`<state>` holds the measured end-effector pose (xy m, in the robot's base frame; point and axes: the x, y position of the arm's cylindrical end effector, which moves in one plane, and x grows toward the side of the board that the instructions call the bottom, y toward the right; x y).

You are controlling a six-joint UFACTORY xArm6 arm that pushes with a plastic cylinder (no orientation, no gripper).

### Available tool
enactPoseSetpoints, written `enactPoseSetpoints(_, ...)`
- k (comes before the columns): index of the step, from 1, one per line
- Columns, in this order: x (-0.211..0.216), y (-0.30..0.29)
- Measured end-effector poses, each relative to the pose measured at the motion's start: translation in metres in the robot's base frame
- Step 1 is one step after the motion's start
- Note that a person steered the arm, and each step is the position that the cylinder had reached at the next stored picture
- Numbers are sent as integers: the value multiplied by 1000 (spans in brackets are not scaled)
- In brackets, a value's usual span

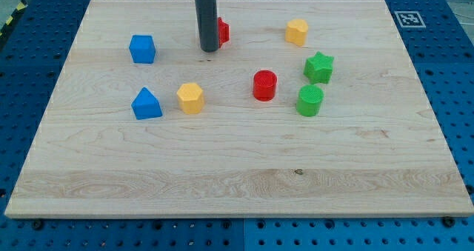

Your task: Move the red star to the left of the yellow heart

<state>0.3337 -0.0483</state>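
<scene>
One red block (223,31) behind my tip (209,49), blue cube (142,49) left

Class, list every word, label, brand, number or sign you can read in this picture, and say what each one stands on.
No words, numbers or brand names can be read anywhere.
One sign only: a black-and-white square marker on the blue surface just right of the wooden board's top right corner in the view; it is a pattern, not text.
The coloured blocks and the dark rod carry no lettering.
</scene>
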Motion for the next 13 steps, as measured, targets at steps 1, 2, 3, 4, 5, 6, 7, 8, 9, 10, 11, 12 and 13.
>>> enactPoseSetpoints(1, 14, 21)
enactPoseSetpoints(2, 21, 22)
enactPoseSetpoints(3, 23, 21)
enactPoseSetpoints(4, 24, 16)
enactPoseSetpoints(5, 26, 10)
enactPoseSetpoints(6, 26, 9)
enactPoseSetpoints(7, 26, 8)
enactPoseSetpoints(8, 26, 8)
enactPoseSetpoints(9, 26, -12)
enactPoseSetpoints(10, 26, -45)
enactPoseSetpoints(11, 26, -64)
enactPoseSetpoints(12, 26, -73)
enactPoseSetpoints(13, 26, -81)
